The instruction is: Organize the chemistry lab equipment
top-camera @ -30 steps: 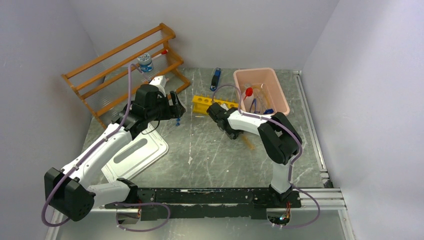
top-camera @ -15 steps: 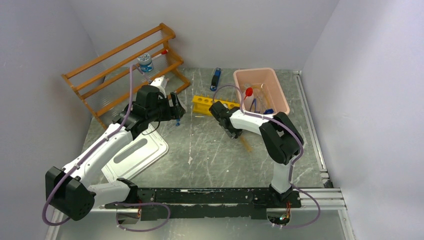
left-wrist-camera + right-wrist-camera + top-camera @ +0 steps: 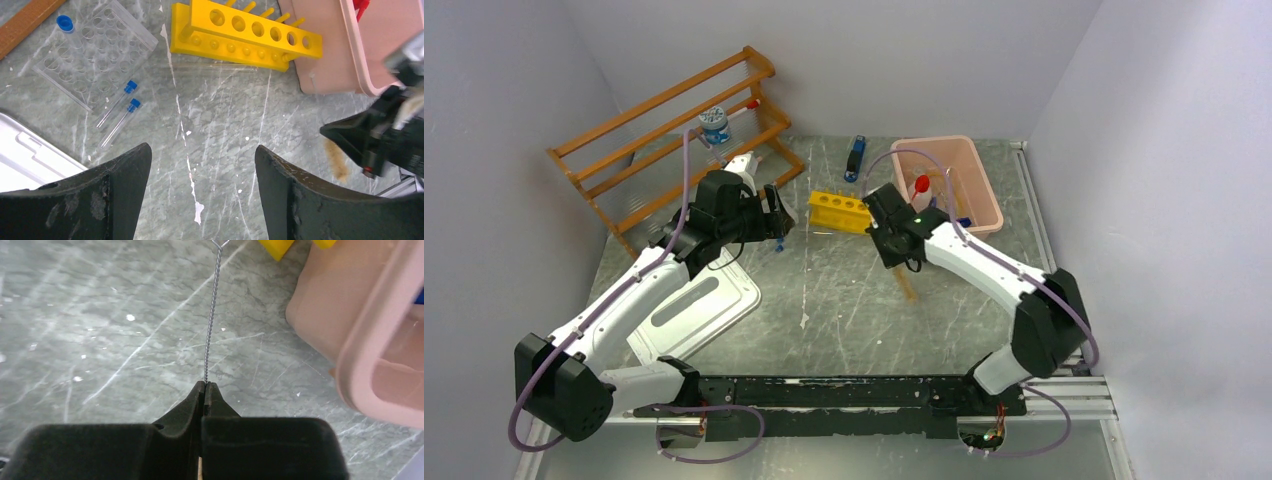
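Brush (image 3: 212, 315): wire stem just clamped in right claw (image 3: 204, 386); likely bound for bin (image 3: 370, 340). Left claw (image 3: 200, 156) apart, empty.

The table (image 3: 210, 130) is grey and stone-patterned, with white veins. At the upper centre of the left wrist view the tube rack (image 3: 245, 32) is bright yellow; the bin (image 3: 325, 55) at upper right is pale pink. The tubes (image 3: 114, 107) are clear with blue caps. The twisted wire (image 3: 212, 315) is silver-grey, the right gripper (image 3: 205, 385) black.
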